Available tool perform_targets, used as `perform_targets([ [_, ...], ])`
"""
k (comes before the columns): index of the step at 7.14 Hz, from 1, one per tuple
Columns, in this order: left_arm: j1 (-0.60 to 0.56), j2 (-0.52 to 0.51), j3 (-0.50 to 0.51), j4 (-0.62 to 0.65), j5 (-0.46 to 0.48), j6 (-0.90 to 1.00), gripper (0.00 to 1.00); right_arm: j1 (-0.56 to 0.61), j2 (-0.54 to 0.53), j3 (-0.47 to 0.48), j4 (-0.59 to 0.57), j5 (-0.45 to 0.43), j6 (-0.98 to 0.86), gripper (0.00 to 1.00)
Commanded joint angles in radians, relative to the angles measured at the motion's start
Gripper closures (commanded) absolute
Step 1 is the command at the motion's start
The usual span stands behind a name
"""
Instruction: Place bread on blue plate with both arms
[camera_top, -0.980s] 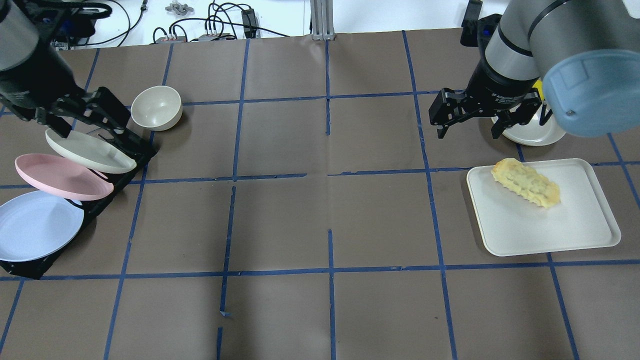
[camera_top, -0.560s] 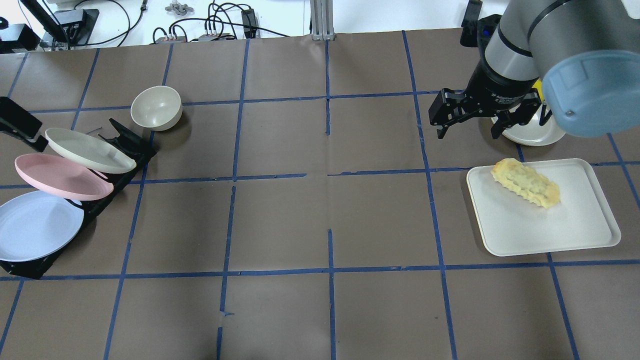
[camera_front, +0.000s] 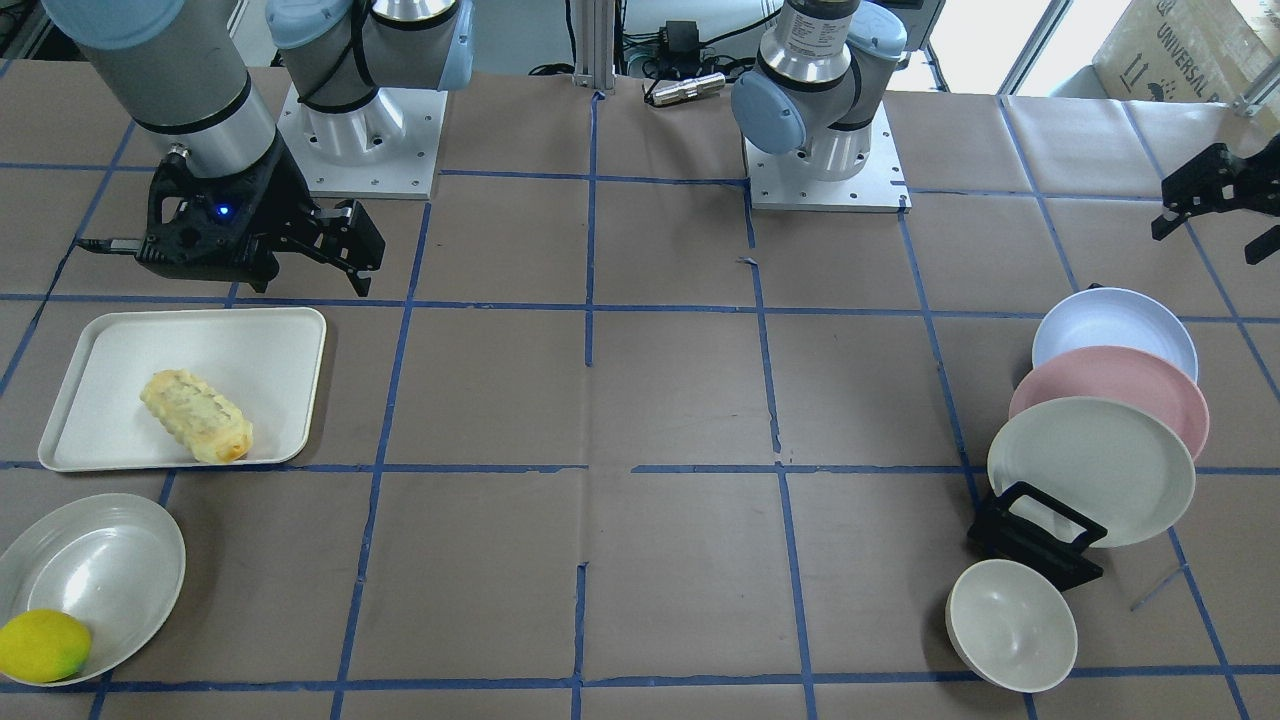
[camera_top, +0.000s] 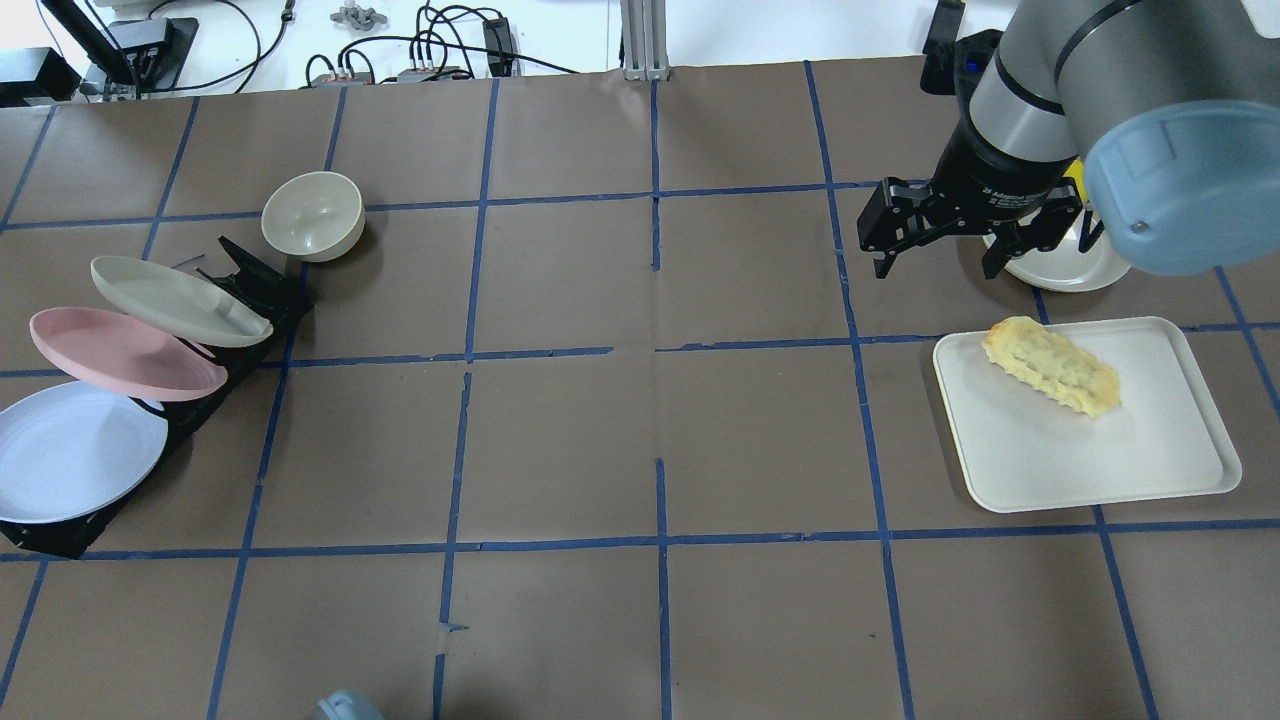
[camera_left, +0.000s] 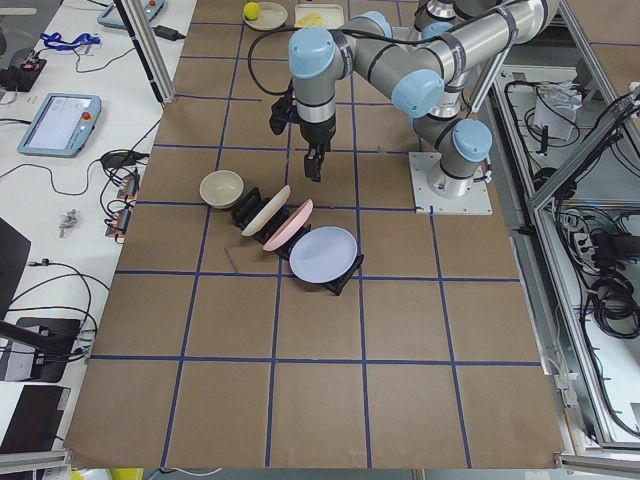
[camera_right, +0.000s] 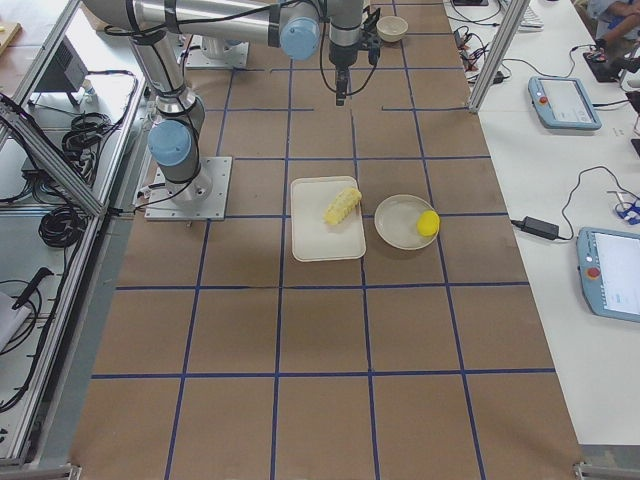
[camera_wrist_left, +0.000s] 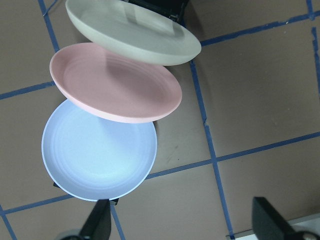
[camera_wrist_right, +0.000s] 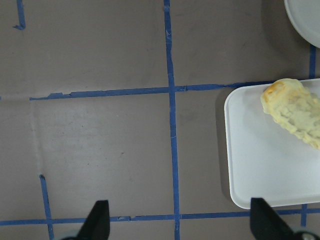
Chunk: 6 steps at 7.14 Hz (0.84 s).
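Bread (camera_top: 1050, 366) is lying on a tray (camera_top: 1100, 470) near the right edge of the table (camera_top: 650, 450), with the right gripper (camera_top: 935, 265) hovering nearby, fingers wide and empty. The left gripper (camera_front: 1207, 240), fingers wide too, is hanging near the racked blue plate (camera_top: 75, 452) at the left edge. Pulling that plate out risks dragging the overlapping pink plate (camera_top: 120, 352) along.

The ridged, pale-yellow bread (camera_top: 1052, 367) is laid diagonally on a white tray (camera_top: 1100, 455); the pale blue plate (camera_top: 75, 452) is held tilted in a black rack (camera_top: 48, 538).
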Motion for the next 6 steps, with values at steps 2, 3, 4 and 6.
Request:
perform_targets([
  [2, 0.187, -0.173, 0.078, 0.031, -0.062, 0.157, 0.0, 0.001, -0.001, 0.017, -0.001, 0.002, 0.002, 0.0],
  [3, 0.188, -0.236, 0.153, 0.023, -0.057, 0.212, 0.0, 0.001, -0.001, 0.034, -0.027, 0.002, 0.002, 0.0],
  [4, 0.195, -0.311, 0.204, 0.019, -0.06, 0.242, 0.0, 0.001, -0.003, 0.041, -0.035, 0.002, 0.002, 0.0],
  [6, 0.241, -0.399, 0.226, 0.015, -0.068, 0.249, 0.0, 0.001, -0.001, 0.04, -0.036, 0.0, -0.002, 0.0],
])
